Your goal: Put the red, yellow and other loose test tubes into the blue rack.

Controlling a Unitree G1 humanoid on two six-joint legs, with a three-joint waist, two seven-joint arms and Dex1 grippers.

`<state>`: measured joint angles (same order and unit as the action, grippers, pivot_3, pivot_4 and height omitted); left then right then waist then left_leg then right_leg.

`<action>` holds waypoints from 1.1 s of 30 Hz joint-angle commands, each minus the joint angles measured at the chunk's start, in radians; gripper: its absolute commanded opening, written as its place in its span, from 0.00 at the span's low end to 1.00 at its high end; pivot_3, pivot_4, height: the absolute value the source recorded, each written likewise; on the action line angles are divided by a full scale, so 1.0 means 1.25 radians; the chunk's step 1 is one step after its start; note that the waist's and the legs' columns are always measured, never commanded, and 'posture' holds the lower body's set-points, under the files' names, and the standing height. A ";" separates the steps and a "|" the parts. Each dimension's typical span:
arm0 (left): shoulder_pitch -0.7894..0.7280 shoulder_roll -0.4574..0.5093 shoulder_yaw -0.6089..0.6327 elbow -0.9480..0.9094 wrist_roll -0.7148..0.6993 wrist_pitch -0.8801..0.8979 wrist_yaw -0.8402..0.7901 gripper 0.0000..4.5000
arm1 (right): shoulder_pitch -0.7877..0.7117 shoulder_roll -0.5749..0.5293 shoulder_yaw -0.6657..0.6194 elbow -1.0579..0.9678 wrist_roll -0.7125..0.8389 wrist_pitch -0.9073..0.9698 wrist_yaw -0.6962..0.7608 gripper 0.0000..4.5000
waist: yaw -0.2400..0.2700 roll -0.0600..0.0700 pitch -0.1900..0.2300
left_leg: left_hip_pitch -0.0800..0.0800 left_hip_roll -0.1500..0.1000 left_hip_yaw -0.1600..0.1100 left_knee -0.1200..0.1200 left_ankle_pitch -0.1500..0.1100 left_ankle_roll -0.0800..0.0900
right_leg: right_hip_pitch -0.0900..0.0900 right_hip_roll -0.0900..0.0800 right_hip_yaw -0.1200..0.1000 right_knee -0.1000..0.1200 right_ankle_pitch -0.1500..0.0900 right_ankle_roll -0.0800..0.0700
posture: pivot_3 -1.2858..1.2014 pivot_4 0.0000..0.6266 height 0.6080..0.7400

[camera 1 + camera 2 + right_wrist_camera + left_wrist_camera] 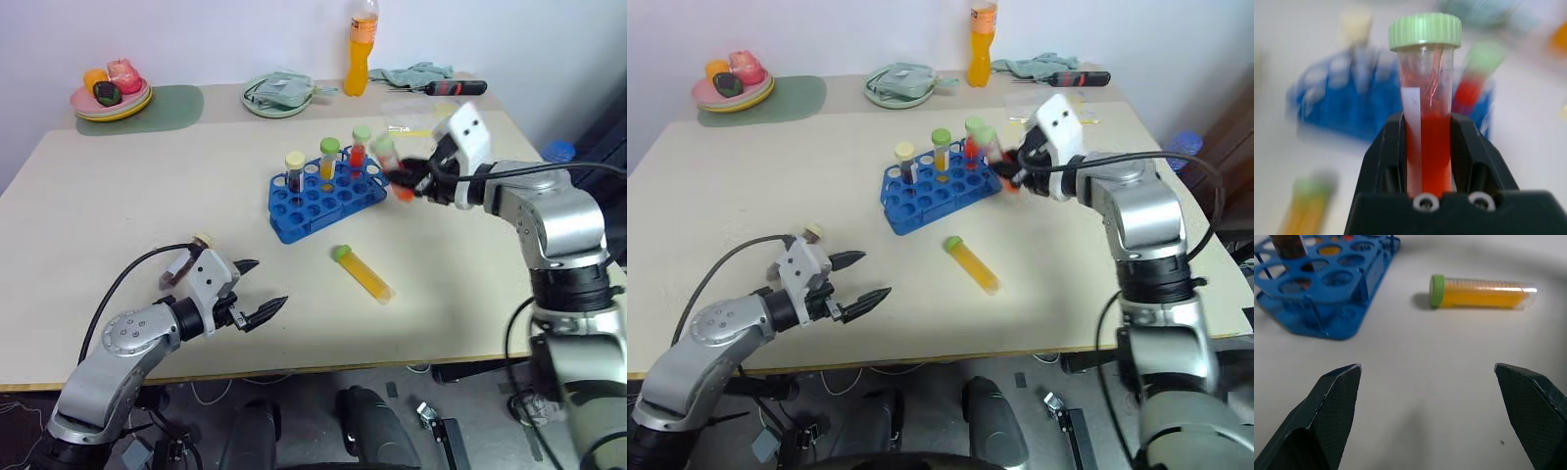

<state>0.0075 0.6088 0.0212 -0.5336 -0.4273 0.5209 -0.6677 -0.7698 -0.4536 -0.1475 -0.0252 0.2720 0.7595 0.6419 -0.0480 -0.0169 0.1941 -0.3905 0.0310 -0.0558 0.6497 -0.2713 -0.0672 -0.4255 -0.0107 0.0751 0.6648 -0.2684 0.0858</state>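
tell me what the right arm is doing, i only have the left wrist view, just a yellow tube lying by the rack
Observer: The right gripper is shut on a red tube with a pale green cap, held up beside the blue rack.
Operator: anything already in the rack
Observer: Yes, three capped tubes stand in it; the yellow-capped one is nearest the robot's left.
Operator: and my gripper, how far off that yellow tube
Observer: The left gripper is open, low over the table and well short of the yellow tube, with bare tabletop between them.
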 commanded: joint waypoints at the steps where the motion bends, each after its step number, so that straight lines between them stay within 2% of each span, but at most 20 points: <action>1: -0.051 -0.012 0.011 0.019 -0.011 -0.013 -0.002 1.00 | 0.026 0.131 -0.063 0.003 -0.002 -0.171 -0.165 0.17 | 0.001 0.000 0.000 | 0.000 0.000 0.000 0.000 0.000 0.000 | 0.000 0.000 0.000 0.000 0.000 0.000 | 0.52 0.24 1.00; 5: -0.107 -0.015 -0.005 0.055 0.002 -0.019 -0.017 1.00 | 0.031 0.226 -0.031 0.113 -0.046 -0.370 -0.228 0.17 | 0.001 0.000 0.000 | 0.000 0.000 0.001 0.000 0.000 0.000 | 0.000 -0.001 0.000 0.000 0.000 0.000 | 0.52 0.24 1.00; 11: -0.123 -0.013 0.007 0.051 -0.008 -0.006 -0.021 1.00 | 0.014 0.263 -0.026 0.315 -0.068 -0.556 -0.270 0.17 | 0.002 0.000 0.000 | 0.000 0.000 0.001 0.000 0.000 0.000 | 0.000 -0.001 0.000 -0.001 0.000 0.000 | 0.52 0.24 1.00; 22: -0.107 -0.014 0.015 0.018 -0.017 0.015 -0.011 1.00 | -0.061 0.270 -0.023 0.559 -0.072 -0.728 -0.286 0.17 | -0.010 0.001 0.000 | 0.000 0.000 0.001 0.000 0.000 0.000 | 0.000 -0.001 0.000 0.000 0.000 0.000 | 0.52 0.24 1.00; 33: -0.107 -0.015 0.015 0.008 -0.019 0.027 -0.004 1.00 | -0.105 0.278 -0.027 0.690 -0.071 -0.821 -0.296 0.17 | -0.018 0.001 0.000 | 0.000 0.000 0.000 0.000 0.000 0.000 | 0.000 -0.001 0.000 0.000 0.000 0.000 | 0.52 0.24 1.00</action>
<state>-0.1236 0.5879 0.0189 -0.4798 -0.4279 0.5605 -0.6740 -0.8696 -0.1130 -0.1724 0.8282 0.1800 -0.2339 0.2780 -0.0699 -0.0161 0.1945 -0.3906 0.0309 -0.0554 0.6492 -0.2712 -0.0675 -0.4256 -0.0115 0.0755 0.6649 -0.2682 0.0857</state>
